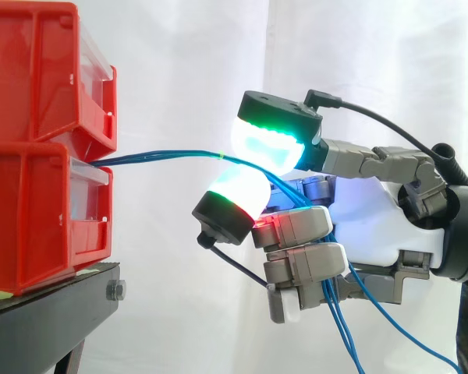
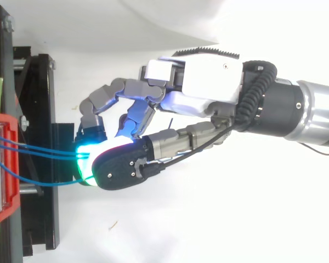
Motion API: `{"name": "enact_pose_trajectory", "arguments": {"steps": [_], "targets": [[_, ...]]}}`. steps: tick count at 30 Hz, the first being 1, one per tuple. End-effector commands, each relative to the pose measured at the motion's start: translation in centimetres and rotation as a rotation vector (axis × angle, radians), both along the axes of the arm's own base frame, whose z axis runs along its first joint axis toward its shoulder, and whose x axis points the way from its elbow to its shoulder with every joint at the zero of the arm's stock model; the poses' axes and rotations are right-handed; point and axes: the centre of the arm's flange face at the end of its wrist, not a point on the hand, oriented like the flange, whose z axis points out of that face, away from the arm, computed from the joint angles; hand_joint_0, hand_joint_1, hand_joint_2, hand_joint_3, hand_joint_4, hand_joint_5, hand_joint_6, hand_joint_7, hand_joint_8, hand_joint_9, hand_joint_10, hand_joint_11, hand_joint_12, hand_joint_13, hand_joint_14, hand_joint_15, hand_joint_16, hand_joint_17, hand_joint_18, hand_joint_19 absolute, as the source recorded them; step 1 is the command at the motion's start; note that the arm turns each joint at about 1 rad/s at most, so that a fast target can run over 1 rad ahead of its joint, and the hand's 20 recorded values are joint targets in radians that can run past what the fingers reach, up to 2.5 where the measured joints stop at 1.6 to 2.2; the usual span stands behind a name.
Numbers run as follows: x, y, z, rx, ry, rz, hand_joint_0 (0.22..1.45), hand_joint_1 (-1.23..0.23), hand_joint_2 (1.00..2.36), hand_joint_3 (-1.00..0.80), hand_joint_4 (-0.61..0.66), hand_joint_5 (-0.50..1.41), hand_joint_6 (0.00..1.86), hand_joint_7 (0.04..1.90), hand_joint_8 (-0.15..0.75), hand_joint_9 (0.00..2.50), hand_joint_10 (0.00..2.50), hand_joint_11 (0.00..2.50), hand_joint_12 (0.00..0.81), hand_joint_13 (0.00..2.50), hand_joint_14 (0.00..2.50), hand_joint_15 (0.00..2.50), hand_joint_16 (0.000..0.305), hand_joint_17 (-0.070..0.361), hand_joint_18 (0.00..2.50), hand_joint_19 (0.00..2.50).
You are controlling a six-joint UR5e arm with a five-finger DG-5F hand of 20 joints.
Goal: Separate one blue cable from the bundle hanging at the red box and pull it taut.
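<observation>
Item: blue cables (image 1: 164, 157). Long axis near level, straight, running from the gap between two stacked red bins (image 1: 31, 210) at the stand's (image 1: 54, 312) edge, rightward in the side view to the hand (image 1: 374, 226). Hand closed on the cables, pinching them between two glowing pads (image 1: 269, 144). Past the pinch, the cables droop downward behind the curled fingers.

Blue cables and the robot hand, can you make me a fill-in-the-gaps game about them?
In the side view, the hand pinching the cables reaches in from the ____. The cables come out of the ____ bins. The bins sit on a ____ stand.
Missing words: right; red; black.
</observation>
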Motion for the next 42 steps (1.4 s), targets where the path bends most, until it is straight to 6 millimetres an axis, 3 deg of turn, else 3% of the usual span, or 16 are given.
{"name": "enact_pose_trajectory", "arguments": {"steps": [1,15,19,26,29,32,42], "targets": [[0.02,0.0,-0.03,-0.023,0.001,-0.003,0.62,-0.76,1.02,-0.15,0.18,-0.18,0.83,1.19,0.323,1.14,0.01,1.7,0.388,1.17,0.0,1.78,0.052,0.118,0.87,0.89],[0.17,-0.13,0.2,-0.098,-0.007,-0.03,0.76,-0.88,1.0,-0.48,0.15,-0.2,0.85,1.12,0.326,1.08,0.01,1.68,0.402,1.14,0.0,1.75,0.052,0.118,0.87,0.83],[0.12,-0.15,0.24,-0.122,-0.004,-0.035,0.72,-0.87,1.0,-0.5,0.18,-0.2,0.85,1.14,0.329,1.07,0.01,1.65,0.405,1.14,0.01,1.74,0.052,0.118,0.87,0.82],[0.13,-0.03,0.24,-0.181,0.002,-0.042,0.51,-0.71,1.0,-0.5,0.2,-0.19,0.85,1.12,0.363,1.08,0.01,1.56,0.437,1.13,0.01,1.59,0.057,0.129,0.89,0.83],[0.13,-0.18,0.13,-0.191,0.006,-0.048,0.51,-0.56,1.0,-0.5,0.19,-0.17,0.83,1.13,0.368,1.11,0.01,1.5,0.429,1.12,0.01,1.53,0.057,0.128,0.88,0.84],[0.13,-0.11,0.24,-0.198,0.005,-0.052,0.61,-0.45,1.0,-0.5,0.16,-0.17,0.82,1.15,0.339,1.12,0.02,1.49,0.395,1.1,0.01,1.51,0.052,0.118,0.85,0.88],[0.14,-0.11,0.13,-0.203,0.007,-0.052,0.6,-0.7,1.02,-0.12,0.17,-0.18,0.82,1.21,0.338,1.11,0.02,1.52,0.402,1.09,0.01,1.48,0.053,0.12,0.85,0.88]]}}
